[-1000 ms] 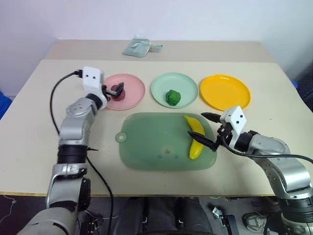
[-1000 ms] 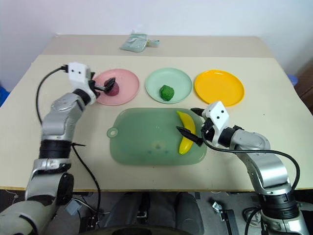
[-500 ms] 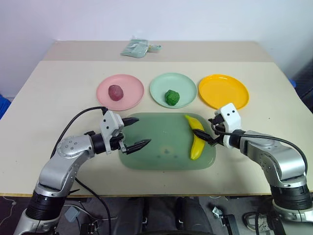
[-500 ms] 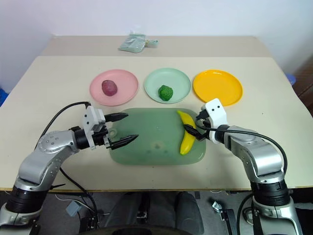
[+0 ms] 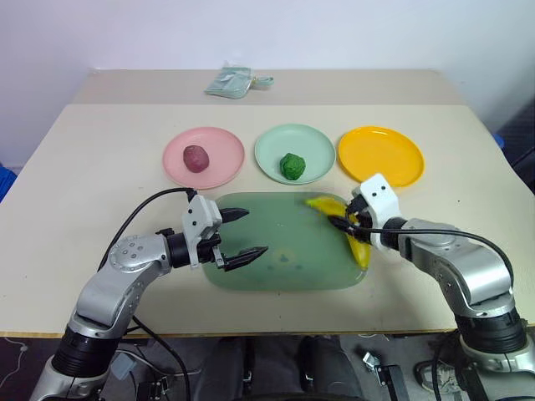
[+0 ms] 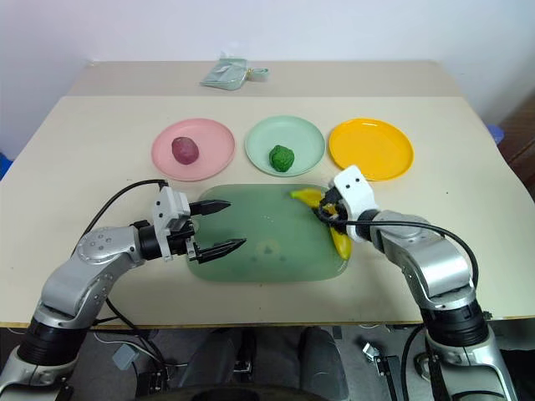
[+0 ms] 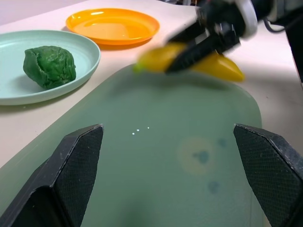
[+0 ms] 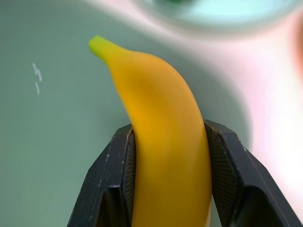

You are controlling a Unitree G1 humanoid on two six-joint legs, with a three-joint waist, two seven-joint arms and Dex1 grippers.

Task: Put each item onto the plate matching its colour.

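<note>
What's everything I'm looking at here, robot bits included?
Table: one, beige, under everything.
Plates: three in a row; pink plate on the left, mint plate in the middle, orange plate on the right.
Purple ball: one, on the pink plate.
Green ball: one, on the mint plate.
Board: one, translucent green, in front of the plates.
Banana: one, yellow, over the board's right edge.
Packet: one, pale green, far edge.
Left tool: open, over the board.
Right tool: clamped on the banana.
</note>
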